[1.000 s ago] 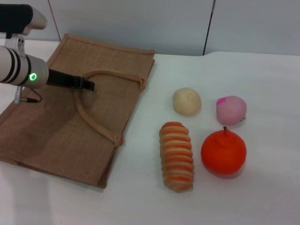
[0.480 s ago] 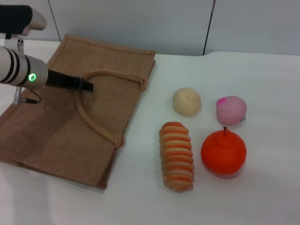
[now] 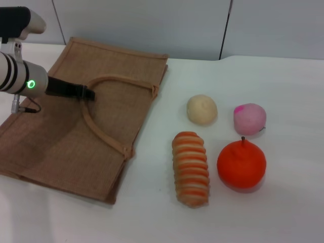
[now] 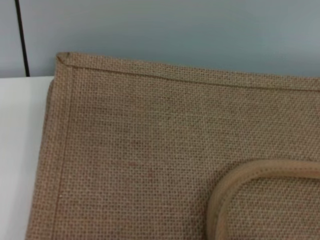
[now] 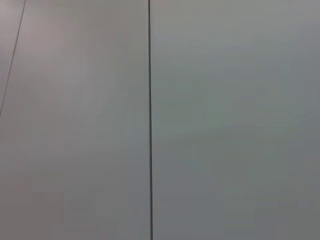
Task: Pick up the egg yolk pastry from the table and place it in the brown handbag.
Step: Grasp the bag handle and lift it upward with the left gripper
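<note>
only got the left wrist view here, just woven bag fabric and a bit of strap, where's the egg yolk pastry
Observer: The egg yolk pastry sits on the white table, off to the right of the brown handbag, not touching it.
Operator: anything crowding it
Observer: A pink bun lies to its right and a striped bread roll nearer the robot; both stand apart from it. An orange fruit is beside the roll.
Operator: where's my gripper against the bag
Observer: The left gripper is over the flat-lying handbag, its tip at the looped strap handle. I cannot tell whether it grips the strap.
Operator: right arm
Observer: Not in the head view; its wrist camera shows only a plain wall.
</note>
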